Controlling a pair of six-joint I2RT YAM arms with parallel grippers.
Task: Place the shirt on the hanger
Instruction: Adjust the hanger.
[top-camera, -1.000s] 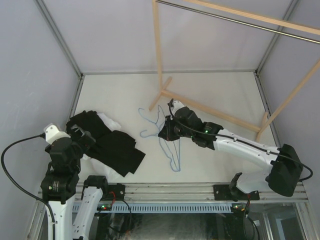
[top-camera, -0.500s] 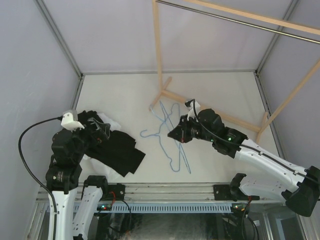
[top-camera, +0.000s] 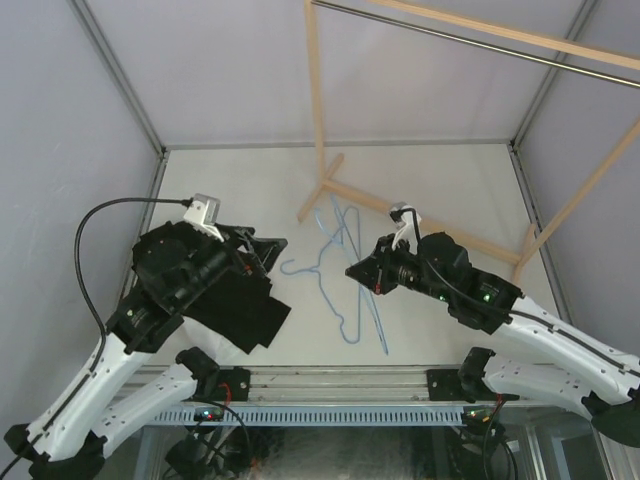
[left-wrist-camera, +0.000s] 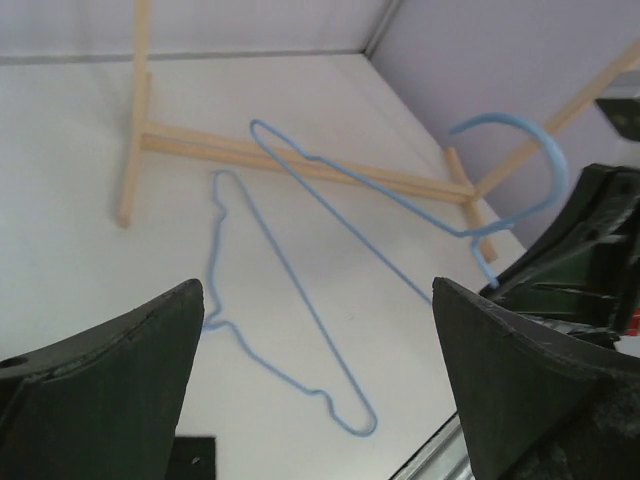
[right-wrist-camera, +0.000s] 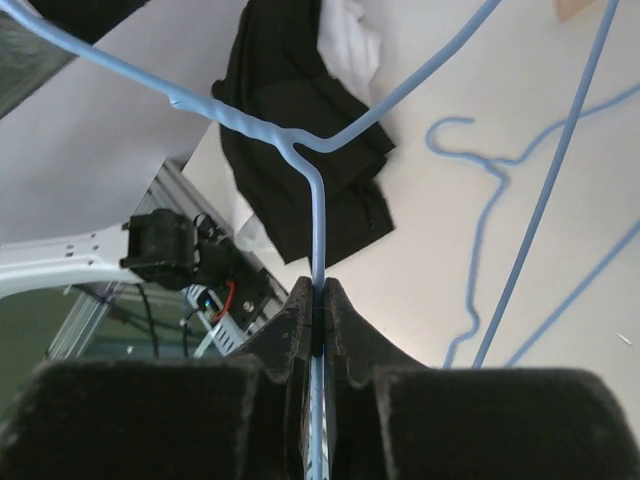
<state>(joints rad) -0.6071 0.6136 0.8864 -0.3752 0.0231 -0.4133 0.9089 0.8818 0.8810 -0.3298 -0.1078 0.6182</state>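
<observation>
Only patches of the white shirt (right-wrist-camera: 352, 30) show, behind and in front of the black garment (top-camera: 250, 312); in the top view my left arm covers the one behind. My right gripper (top-camera: 360, 273) is shut on one shoulder of a blue wire hanger (right-wrist-camera: 319, 205), which hangs above the table with its long bar (top-camera: 377, 328) slanting toward the near edge. Its hook (left-wrist-camera: 512, 118) shows in the left wrist view. My left gripper (top-camera: 268, 250) is open and empty above the black garment, facing the hangers. A second blue hanger (top-camera: 295, 266) lies flat on the table between the grippers.
A wooden rack stands at the back, its post (top-camera: 318, 100) rising from a base bar (top-camera: 430, 228) just behind my right gripper. A metal rod (top-camera: 480, 42) runs across the top. The aluminium rail (top-camera: 330, 378) edges the near side.
My left arm has swung forward and right over the black garment, hiding the white fabric behind it. My right arm has drawn the held hanger up and to the right, off the other hanger.
</observation>
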